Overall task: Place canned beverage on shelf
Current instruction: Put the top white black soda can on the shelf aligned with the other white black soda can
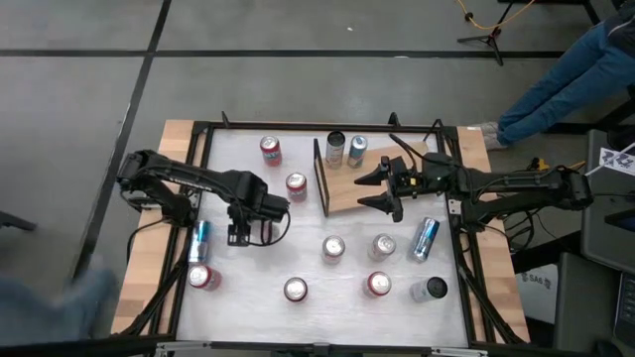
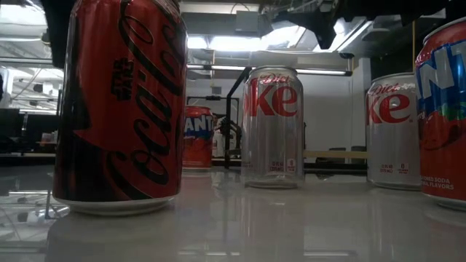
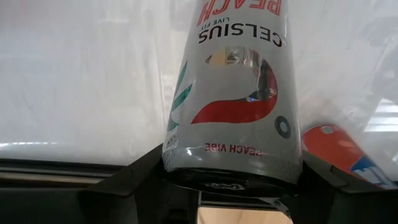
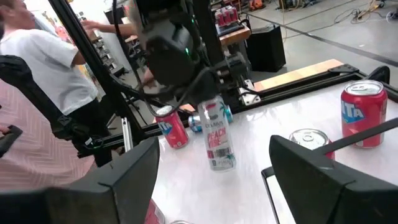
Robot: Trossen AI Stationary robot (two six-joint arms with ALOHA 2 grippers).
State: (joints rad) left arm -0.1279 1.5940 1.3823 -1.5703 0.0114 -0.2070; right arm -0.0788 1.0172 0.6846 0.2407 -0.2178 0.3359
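A slim silver Celsius can (image 3: 233, 93) hangs below my left gripper (image 1: 239, 232), which points down over the table's left part and is shut on it. From the right wrist view the can (image 4: 219, 142) looks nearly upright. The shelf, a light-brown board (image 1: 342, 188) with a black frame (image 1: 317, 177) at its left end, lies at the table's far middle; two cans (image 1: 335, 147) (image 1: 357, 151) stand on its far end. My right gripper (image 1: 383, 188) is held level above the board's right end, open, with nothing between its fingers (image 4: 124, 180). My left gripper pinches the Celsius can's upper end (image 3: 186, 163) between its two fingers, one on each side of the round wall. The fingers (image 3: 140, 171) come from above, pointing down. The can hangs below them, nearly upright; whether its lower end (image 4: 222, 165) touches the table I cannot tell.
Several cans stand about the white table: red ones (image 1: 270, 149) (image 1: 296, 185) (image 1: 203, 277), silver-topped ones (image 1: 333, 248) (image 1: 383, 246), a dark one (image 1: 429, 289). Blue cans lie on their sides (image 1: 199, 241) (image 1: 425, 238). A black frame (image 1: 298, 126) rims the table. A person (image 4: 43, 68) sits beyond it.
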